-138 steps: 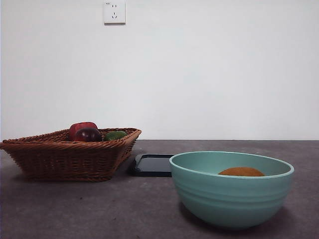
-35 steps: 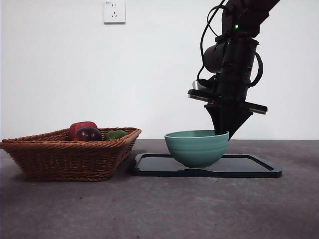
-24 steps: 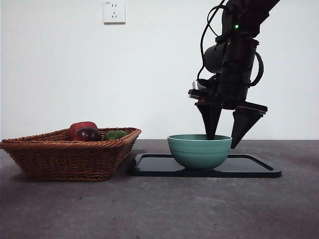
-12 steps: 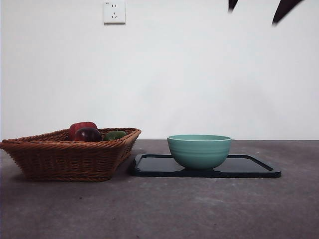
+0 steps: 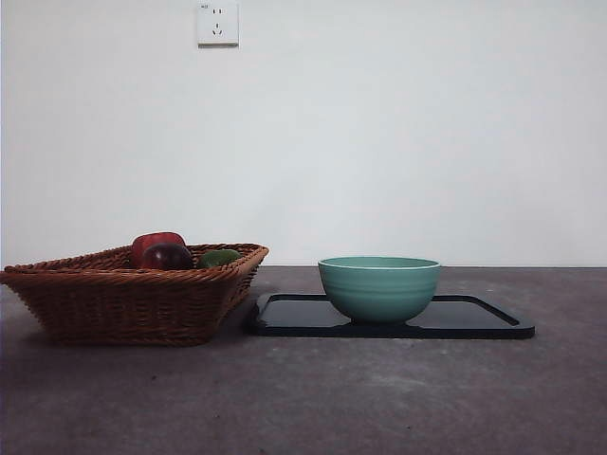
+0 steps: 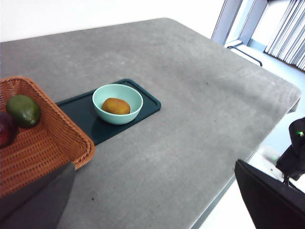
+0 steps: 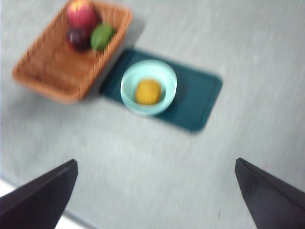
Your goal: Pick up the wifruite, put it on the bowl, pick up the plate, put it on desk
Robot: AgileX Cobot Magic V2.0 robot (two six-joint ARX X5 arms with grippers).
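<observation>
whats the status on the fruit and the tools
Both tools up high, open, holding nothing. Fruit in the bowl. Bowl sits on the dark tray, beside the basket. Nothing in the way.

— What sort of place is this?

— A plain indoor test room, lab-like rather than a home. The wall (image 5: 379, 142) is bare white, with only a power socket (image 5: 217, 23) set high on it.

— Anything else?

— The desk (image 6: 190, 119) is a wide grey slab holding just a few props — a wicker basket (image 5: 123, 294) and a dark tray (image 5: 474, 322). From the left wrist view, tall windows with vertical blinds (image 6: 286, 33) stand beyond its far corner.
</observation>
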